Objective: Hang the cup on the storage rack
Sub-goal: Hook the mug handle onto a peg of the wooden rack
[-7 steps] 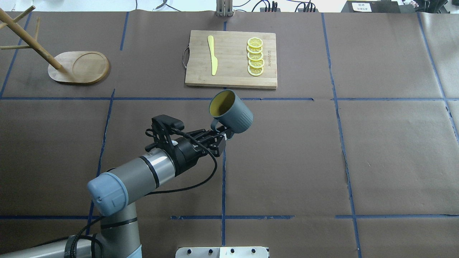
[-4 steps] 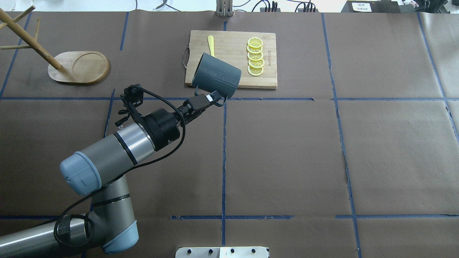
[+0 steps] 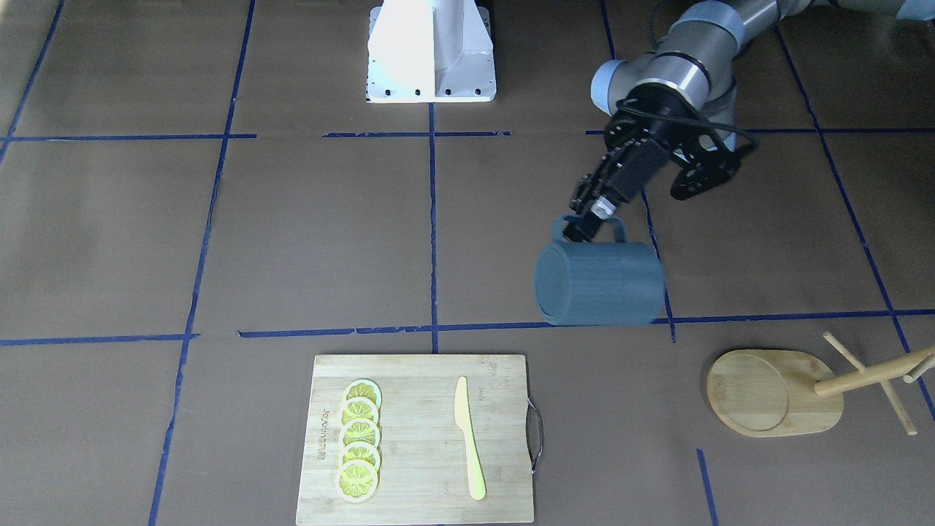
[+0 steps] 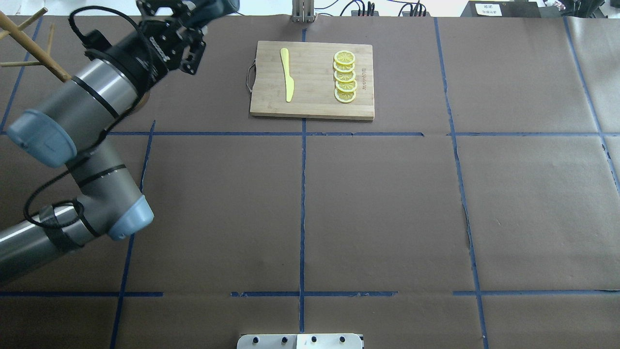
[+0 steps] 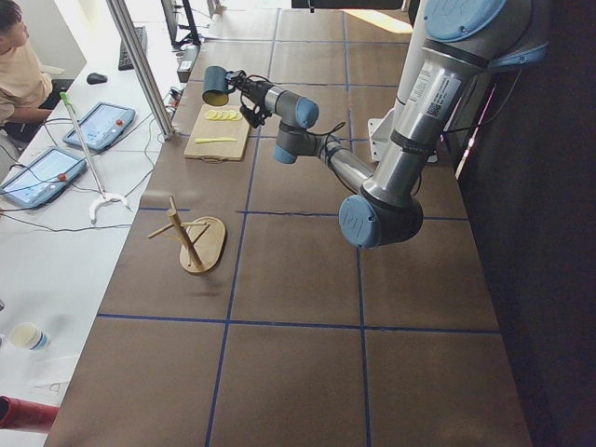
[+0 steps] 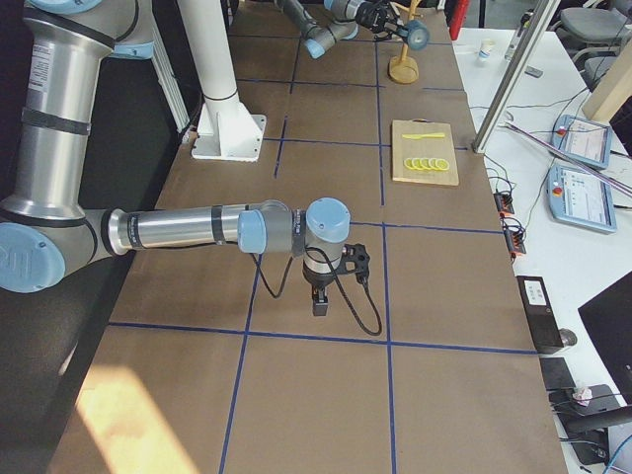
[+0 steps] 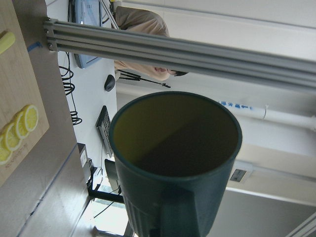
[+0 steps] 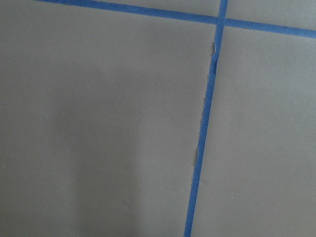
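In the front view, the board (image 3: 424,467) carries five lemon slices (image 3: 359,431) in a row and a yellow knife (image 3: 467,438). To its right, the left gripper (image 3: 584,223) pinches the cup (image 3: 599,285) by its handle. The cup is off the table (image 3: 292,241), on its side and empty, with its mouth toward the rack (image 3: 752,391) and apart from it. The right gripper (image 6: 321,304) points down at the table; I cannot tell how its jaws stand.

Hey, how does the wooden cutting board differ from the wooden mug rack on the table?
The rectangular bamboo cutting board is one flat slab; the bamboo mug rack has an oval base, a post and pegs. The board carries a yellow knife and lemon slices; the rack's pegs are bare. Both are light bamboo, resting on the brown table.
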{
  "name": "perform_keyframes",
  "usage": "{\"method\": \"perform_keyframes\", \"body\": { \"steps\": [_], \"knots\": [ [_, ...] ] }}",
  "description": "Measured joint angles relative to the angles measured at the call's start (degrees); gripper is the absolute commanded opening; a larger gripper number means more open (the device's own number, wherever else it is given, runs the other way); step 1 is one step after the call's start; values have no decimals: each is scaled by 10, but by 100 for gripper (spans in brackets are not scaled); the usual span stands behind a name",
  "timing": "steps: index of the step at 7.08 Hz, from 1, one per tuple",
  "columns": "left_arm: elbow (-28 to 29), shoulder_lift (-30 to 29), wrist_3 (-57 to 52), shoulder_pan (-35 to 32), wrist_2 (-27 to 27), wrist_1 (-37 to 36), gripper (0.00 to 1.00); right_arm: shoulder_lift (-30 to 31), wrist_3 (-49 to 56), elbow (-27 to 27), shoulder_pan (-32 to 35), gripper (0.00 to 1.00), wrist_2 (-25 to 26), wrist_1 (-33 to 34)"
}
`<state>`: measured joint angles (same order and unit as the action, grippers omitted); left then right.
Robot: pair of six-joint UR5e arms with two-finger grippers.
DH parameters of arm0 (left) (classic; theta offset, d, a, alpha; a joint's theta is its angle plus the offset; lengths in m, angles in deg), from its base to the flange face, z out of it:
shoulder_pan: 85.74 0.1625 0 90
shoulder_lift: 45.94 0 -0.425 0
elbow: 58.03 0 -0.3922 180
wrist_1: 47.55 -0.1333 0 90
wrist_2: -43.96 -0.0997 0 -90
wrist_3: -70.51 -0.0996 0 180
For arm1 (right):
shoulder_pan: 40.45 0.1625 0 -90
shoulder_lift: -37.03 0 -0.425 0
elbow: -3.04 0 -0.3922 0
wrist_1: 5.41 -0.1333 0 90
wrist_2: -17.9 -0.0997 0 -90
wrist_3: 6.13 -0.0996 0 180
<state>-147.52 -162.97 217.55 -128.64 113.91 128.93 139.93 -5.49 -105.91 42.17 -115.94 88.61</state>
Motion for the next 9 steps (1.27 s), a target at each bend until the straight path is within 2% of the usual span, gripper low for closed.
{"method": "perform_keyframes", "body": {
  "steps": [2, 4, 7, 9],
  "knots": [
    [59, 1, 85, -63, 2, 17, 0, -1, 0, -2, 0, 100, 1, -1],
    [119, 6, 98, -96, 7, 71, 0, -3, -2, -1, 0, 100, 1, -11],
    [209, 26, 100, -119, 24, 176, 0, -4, -4, 2, 0, 100, 2, -22],
    [229, 50, 111, -122, 31, 210, 0, -3, -4, 2, 0, 100, 2, -23]
  ]
}}
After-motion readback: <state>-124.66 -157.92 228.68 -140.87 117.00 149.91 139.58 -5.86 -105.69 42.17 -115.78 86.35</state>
